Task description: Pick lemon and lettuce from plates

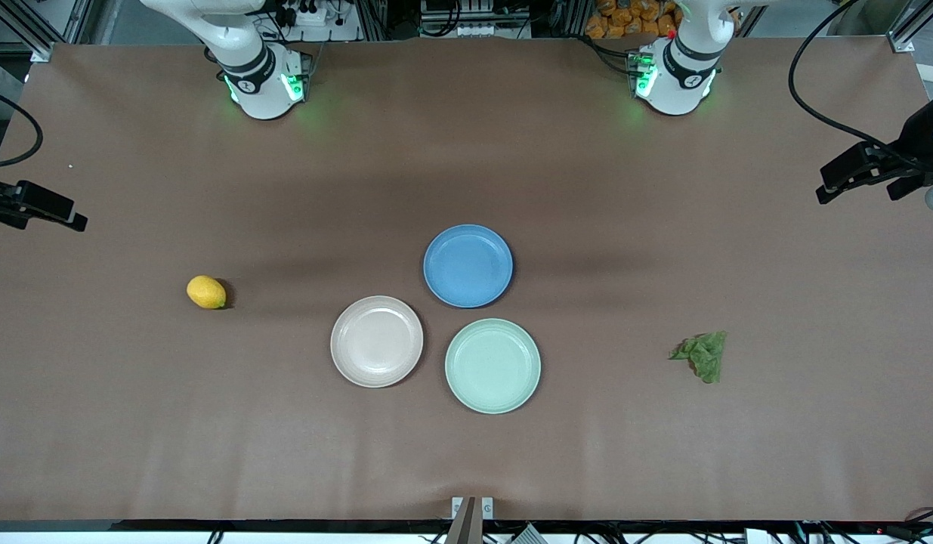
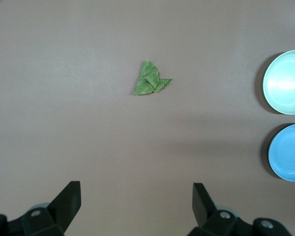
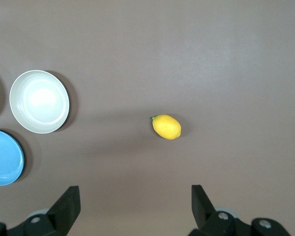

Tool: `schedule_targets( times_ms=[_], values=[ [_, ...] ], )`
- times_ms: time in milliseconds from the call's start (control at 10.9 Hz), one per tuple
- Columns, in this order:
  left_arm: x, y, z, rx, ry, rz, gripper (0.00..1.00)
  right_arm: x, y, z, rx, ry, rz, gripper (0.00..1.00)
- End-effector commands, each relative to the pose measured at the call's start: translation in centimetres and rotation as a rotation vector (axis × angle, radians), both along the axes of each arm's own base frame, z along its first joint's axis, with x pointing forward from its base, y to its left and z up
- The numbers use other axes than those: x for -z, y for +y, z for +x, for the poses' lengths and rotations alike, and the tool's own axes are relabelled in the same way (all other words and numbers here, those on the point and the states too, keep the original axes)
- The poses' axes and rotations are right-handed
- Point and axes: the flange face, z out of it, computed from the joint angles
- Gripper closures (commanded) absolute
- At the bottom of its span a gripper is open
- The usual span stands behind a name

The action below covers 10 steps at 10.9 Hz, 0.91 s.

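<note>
The lemon (image 1: 206,292) lies on the bare brown table toward the right arm's end, apart from the plates; it also shows in the right wrist view (image 3: 166,127). The lettuce (image 1: 702,355) lies on the table toward the left arm's end and shows in the left wrist view (image 2: 151,80). The beige-pink plate (image 1: 376,341) and the mint green plate (image 1: 492,366) sit side by side mid-table, both with nothing on them. My right gripper (image 3: 135,196) is open, high over the table near the lemon. My left gripper (image 2: 136,196) is open, high over the table near the lettuce.
A blue plate (image 1: 468,265) with nothing on it sits just farther from the front camera than the two pale plates, touching distance from both. Both arm bases (image 1: 266,83) stand along the table's back edge. Cables hang at both table ends.
</note>
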Motion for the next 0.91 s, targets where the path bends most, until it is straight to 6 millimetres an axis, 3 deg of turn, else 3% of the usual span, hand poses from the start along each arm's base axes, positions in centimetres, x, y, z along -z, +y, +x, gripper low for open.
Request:
schedule_targets(
  times_ms=[0,366,823],
  values=[
    [-0.3,0.0,-0.5,-0.008,0.006,-0.010,0.00,-0.2,-0.1,-0.2,0.005,-0.017,-0.006,0.00],
    [-0.3,-0.1,-0.5,-0.006,0.006,-0.010,0.00,0.2,1.3,0.1,-0.016,-0.018,-0.008,0.00],
    [-0.1,-0.2,-0.4,0.007,0.009,-0.010,0.00,0.1,0.4,0.0,-0.008,-0.009,-0.013,0.00]
  ],
)
